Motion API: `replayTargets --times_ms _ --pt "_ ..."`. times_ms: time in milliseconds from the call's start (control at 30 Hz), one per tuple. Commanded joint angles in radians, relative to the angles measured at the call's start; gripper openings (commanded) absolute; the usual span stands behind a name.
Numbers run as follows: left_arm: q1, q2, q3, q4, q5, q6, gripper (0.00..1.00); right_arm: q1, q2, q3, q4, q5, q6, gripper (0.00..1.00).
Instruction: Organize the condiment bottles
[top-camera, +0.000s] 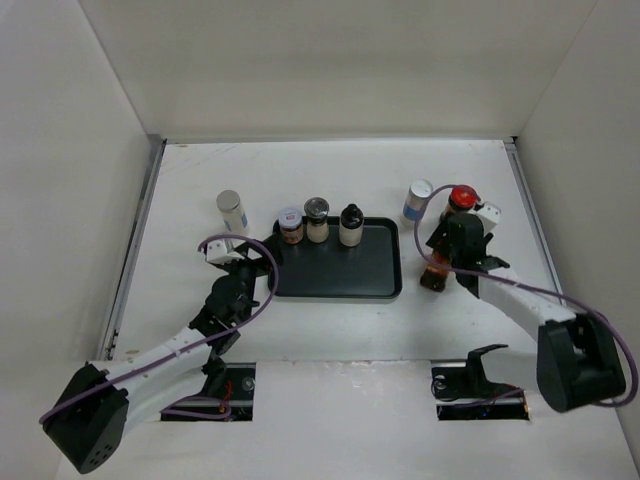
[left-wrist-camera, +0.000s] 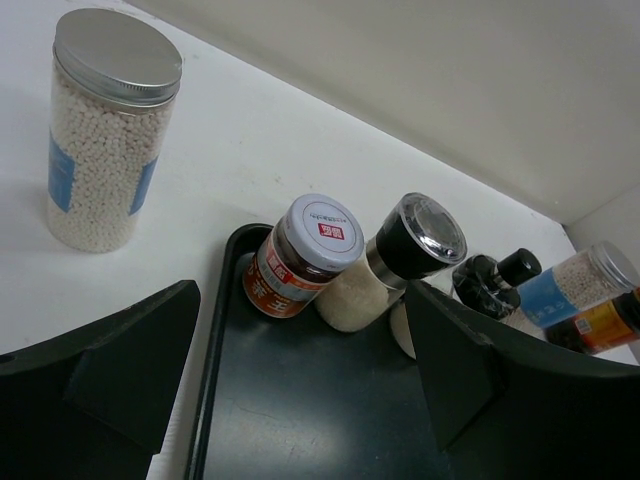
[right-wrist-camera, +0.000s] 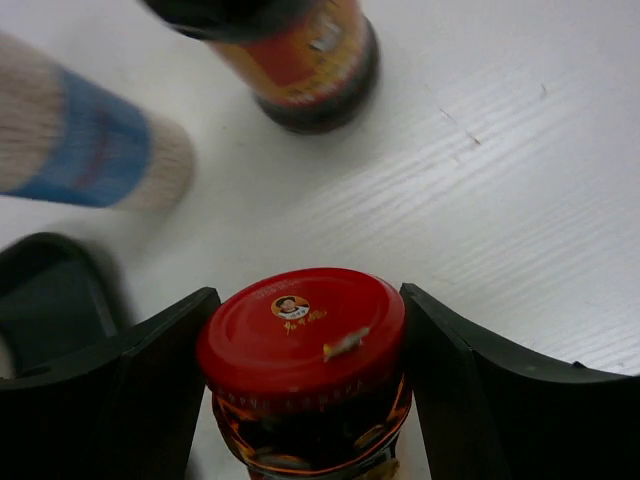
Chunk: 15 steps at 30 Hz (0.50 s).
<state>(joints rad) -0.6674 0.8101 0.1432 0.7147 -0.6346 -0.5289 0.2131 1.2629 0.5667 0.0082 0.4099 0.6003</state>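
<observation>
Top, left-wrist and right-wrist views of seven condiment bottles around a black tray (top-camera: 340, 278) on a white table (top-camera: 330, 335).

**On the tray.** Three bottles stand upright in a row along its far edge. From left to right these are a white-lidded jar (top-camera: 290, 226) with a red label, a grinder (top-camera: 316, 219) with a dark, clear-topped cap, and a black-capped bottle (top-camera: 350, 226). The jar and grinder stand close enough that they may be touching; the rest of the tray is bare.

**Left of the tray.** A silver-topped cylinder (top-camera: 231, 212) with a blue label stands on the table near the far left corner, apart from the tray.

**Right of the tray.** A second cylinder (top-camera: 418, 199) and a red-capped jar (top-camera: 461, 200) stand side by side beyond the far right corner.

**Left gripper (top-camera: 255, 258).** It sits at the tray's left edge. The jaws are spread wide with nothing between them and point across the tray towards the row.

**Right gripper (right-wrist-camera: 305, 300).** It is just off the tray's right edge, near its middle. It grasps another red-capped jar, the held jar (right-wrist-camera: 300, 350), with one finger against each side of the lid. The pictures do not show whether this jar rests on the table or is lifted.
</observation>
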Motion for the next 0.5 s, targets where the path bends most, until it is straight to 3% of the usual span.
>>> replayTargets --times_ms 0,133,467 --pt "0.006 0.003 -0.004 0.045 0.01 -0.013 0.84 0.076 -0.161 0.001 0.147 0.044 -0.005 0.42" --pt "0.007 0.014 -0.001 0.052 0.01 -0.013 0.84 0.136 -0.244 -0.005 0.176 0.099 -0.053 0.41" --pt "0.007 0.017 -0.001 0.051 0.009 -0.013 0.84 0.168 -0.208 -0.01 0.207 0.112 -0.08 0.38"
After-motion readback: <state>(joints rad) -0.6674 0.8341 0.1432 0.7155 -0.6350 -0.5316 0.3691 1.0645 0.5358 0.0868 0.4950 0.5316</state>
